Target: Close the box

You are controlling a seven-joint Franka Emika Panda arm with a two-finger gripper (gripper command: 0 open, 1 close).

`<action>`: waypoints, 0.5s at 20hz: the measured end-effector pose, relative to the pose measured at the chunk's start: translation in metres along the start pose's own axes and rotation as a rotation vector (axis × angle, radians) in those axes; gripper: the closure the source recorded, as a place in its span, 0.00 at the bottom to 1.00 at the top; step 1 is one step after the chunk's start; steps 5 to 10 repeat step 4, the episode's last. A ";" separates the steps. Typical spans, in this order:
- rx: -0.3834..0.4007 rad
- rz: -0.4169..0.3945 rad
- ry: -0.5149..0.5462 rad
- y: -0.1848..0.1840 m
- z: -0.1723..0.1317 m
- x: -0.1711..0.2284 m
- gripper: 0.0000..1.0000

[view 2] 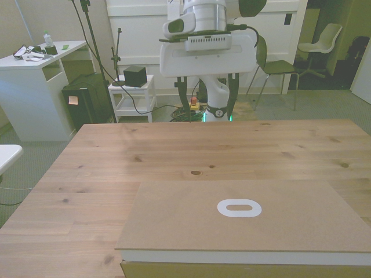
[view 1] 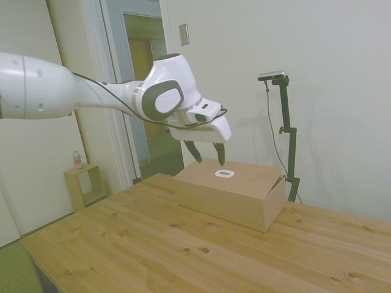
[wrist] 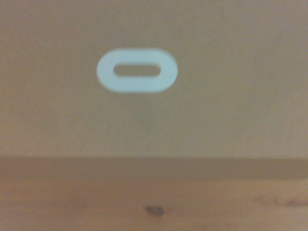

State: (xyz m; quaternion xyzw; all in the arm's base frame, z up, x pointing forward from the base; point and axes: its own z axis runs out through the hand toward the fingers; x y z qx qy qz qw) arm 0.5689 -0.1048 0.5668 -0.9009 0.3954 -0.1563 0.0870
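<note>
Above box lid: pincer spread wide, holding nothing.

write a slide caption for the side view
White Franka arm's open gripper hovers above the long tan cardboard box, lid down.

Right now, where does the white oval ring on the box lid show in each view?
Side view: the oval ring sits mid-lid on the box, just below the gripper.
Front view: it lies on the lid's middle, low in the picture, right of centre.
Wrist view: it shows large and blurred on the lid.
Shared landmark: the lid's long edge with the table beside it.
</note>
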 end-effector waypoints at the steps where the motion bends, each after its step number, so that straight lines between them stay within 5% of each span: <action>1: -0.008 0.020 -0.026 0.008 0.004 -0.014 0.00; 4: -0.035 0.077 -0.108 0.032 0.026 -0.058 0.00; 10: -0.035 0.077 -0.108 0.032 0.026 -0.058 0.00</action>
